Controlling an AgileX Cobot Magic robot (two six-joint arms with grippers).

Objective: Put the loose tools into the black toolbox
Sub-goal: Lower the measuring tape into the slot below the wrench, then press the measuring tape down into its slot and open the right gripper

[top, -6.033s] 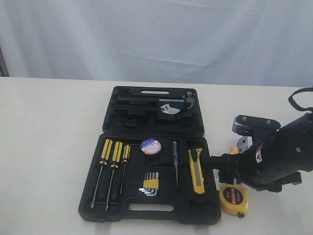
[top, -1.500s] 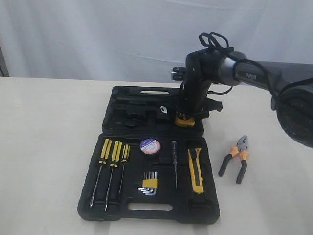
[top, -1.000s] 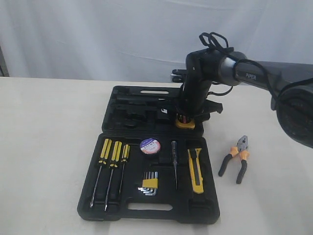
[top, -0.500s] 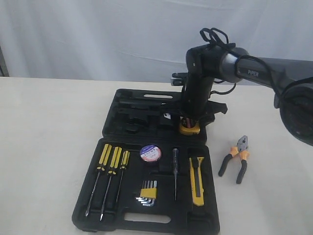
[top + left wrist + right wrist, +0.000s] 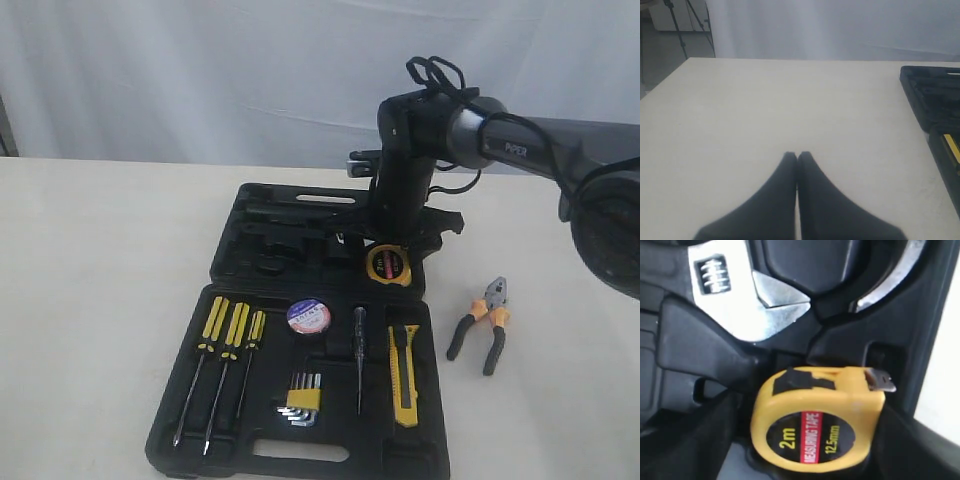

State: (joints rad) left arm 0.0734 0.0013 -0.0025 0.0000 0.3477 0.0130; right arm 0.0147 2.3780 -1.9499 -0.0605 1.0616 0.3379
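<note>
The black toolbox (image 5: 228, 262) lies open on the table. In its far half, at the right corner, rests the round yellow tape measure (image 5: 388, 266), label up. My right gripper (image 5: 392, 245) hangs just over it, open. In the right wrist view the tape measure (image 5: 815, 420) sits between the spread fingers (image 5: 695, 440) of the right gripper (image 5: 810, 452), with a gap at one side. The tape roll (image 5: 308, 316) and the utility knife (image 5: 403, 385) lie in the near half. The pliers (image 5: 480, 322) lie on the table right of the case. My left gripper (image 5: 797, 156) is shut over bare table.
Three yellow-handled screwdrivers (image 5: 225, 340), a hex key set (image 5: 303, 403) and a thin tester screwdriver (image 5: 358, 350) fill the near half. A silver wrench (image 5: 740, 290) lies beside the tape measure. The toolbox edge (image 5: 930, 90) is off to one side of my left gripper.
The right gripper brought the tape measure from the table to the box's far half, and its jaws have now widened. The tape measure now lies label up. The toolbox slid slightly nearer.
</note>
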